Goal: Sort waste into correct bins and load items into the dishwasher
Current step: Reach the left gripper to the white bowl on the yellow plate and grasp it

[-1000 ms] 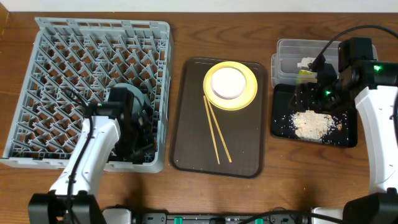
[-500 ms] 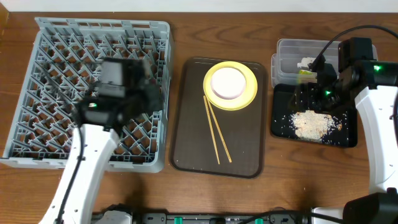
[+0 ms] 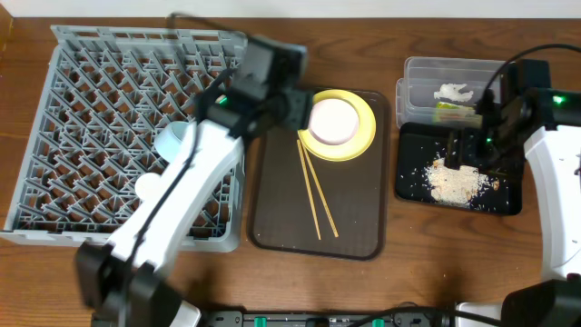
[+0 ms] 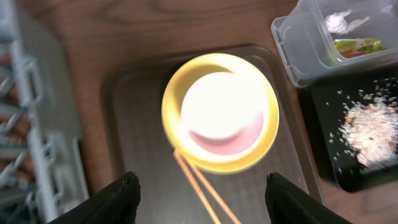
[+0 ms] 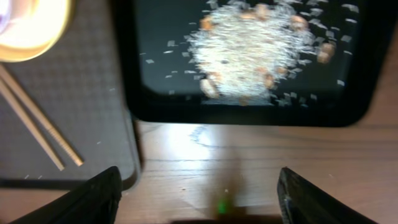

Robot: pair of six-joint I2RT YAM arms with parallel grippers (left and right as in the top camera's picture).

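The yellow plate [image 3: 361, 136] lies on the brown serving tray [image 3: 354, 227] with the cream-white bowl [image 3: 333, 120] on it and the chopsticks [image 3: 314, 193] beside it. My left gripper [image 3: 300, 107] is open and empty, hovering above the plate [image 4: 174, 112], bowl [image 4: 224, 112] and chopsticks [image 4: 202, 193]. The light-blue bowl [image 3: 172, 141] and white cup [image 3: 145, 186] sit in the grey dish rack [image 3: 91, 54]. My right gripper [image 3: 457, 150] is open and empty over the black tray [image 3: 413, 186] holding the crumbs [image 3: 454, 180]. The clear tub [image 3: 422, 77] holds the white scrap [image 3: 452, 92] and the wrapper [image 3: 454, 109].
In the right wrist view the fingers [image 5: 199, 199] straddle bare wood in front of the black tray [image 5: 130, 74], with the crumbs [image 5: 249, 53] beyond and the brown tray [image 5: 68, 112] at left. The left arm crosses the rack's right side.
My left arm swung from the rack's front right corner up and right to the brown tray, uncovering the light-blue bowl and cup in the rack. The right gripper shifted slightly.
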